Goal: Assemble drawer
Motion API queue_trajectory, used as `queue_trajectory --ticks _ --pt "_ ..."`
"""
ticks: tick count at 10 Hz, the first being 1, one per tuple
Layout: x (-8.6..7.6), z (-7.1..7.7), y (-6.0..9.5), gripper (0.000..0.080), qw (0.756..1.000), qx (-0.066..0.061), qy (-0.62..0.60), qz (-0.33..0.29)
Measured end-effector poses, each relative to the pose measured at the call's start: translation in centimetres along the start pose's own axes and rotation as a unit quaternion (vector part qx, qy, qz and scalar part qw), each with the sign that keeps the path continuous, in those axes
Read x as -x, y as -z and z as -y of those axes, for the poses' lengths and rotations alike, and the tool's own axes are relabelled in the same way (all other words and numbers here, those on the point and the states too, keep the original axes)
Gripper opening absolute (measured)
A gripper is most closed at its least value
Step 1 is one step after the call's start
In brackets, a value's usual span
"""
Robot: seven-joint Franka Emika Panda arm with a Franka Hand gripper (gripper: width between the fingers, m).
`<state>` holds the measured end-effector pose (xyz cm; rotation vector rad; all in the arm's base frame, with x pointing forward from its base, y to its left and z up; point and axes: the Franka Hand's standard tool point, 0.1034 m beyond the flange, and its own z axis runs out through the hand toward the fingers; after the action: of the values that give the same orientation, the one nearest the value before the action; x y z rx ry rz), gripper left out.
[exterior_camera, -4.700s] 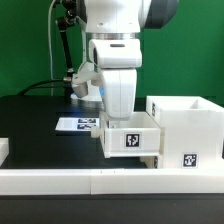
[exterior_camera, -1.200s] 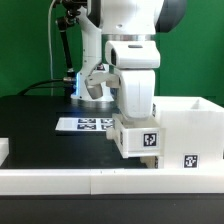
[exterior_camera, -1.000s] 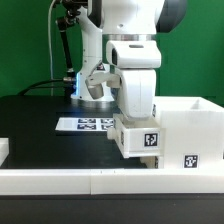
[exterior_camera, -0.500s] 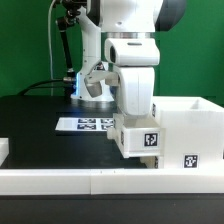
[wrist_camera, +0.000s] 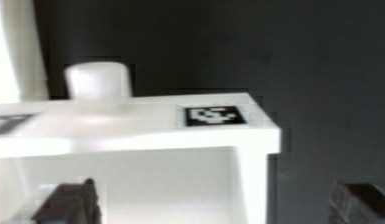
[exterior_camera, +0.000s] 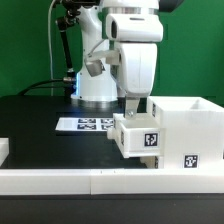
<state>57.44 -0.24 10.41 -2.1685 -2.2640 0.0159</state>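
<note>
Exterior view shows the tray (exterior_camera: 138,137) set part-way into the shell (exterior_camera: 186,128) on the counter (exterior_camera: 40,120); the tool (exterior_camera: 135,108) hangs above, open and empty. Next, likely pushing it home.

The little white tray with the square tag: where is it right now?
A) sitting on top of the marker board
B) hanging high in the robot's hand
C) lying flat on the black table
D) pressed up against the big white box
D: the little tray sits against the side of the big white box, and the hand is above it, not holding it.
</note>
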Motion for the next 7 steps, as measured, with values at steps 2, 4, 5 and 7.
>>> queue_trajectory --ticks 2,4,5,7 --pt "2.4 -1.3 0.3 0.0649 1.0 -0.008 0.018 -0.001" --pt "3.5 -3.1 -0.4 0.0649 1.0 -0.017 0.025 -0.005" --pt "3.7 -3.4 -0.7 0.0649 0.999 -0.02 0.029 -0.006" --pt "4.0 -3.3 -0.7 0.0649 0.999 -0.02 0.029 -0.008"
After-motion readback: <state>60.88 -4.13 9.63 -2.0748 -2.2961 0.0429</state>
